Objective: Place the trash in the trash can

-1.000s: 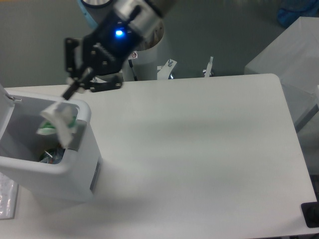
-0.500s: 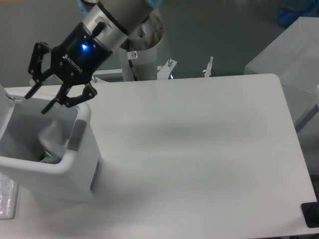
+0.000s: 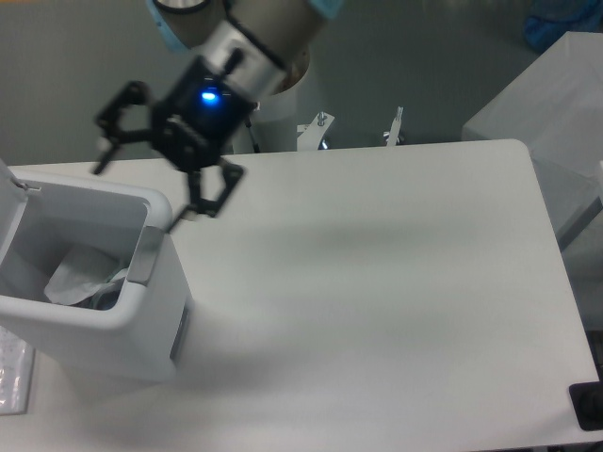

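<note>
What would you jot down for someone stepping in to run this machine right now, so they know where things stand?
Pincer: open and empty, above the table by the bin's back right corner.
Trash can: at the table's left edge, lid open.
Trash: a crumpled wrapper lies inside the bin; whatever is beneath it is too hidden to name.
Done: the visible table top holds no trash.
Left: apparently nothing to pick up. Perhaps check the bin's contents and pull the arm back.

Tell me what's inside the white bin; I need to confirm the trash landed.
Inside the trash can, a pale crumpled wrapper lies near the bottom. Anything beneath it, and the space behind the near wall, is hidden. The open gripper holds nothing.
</note>
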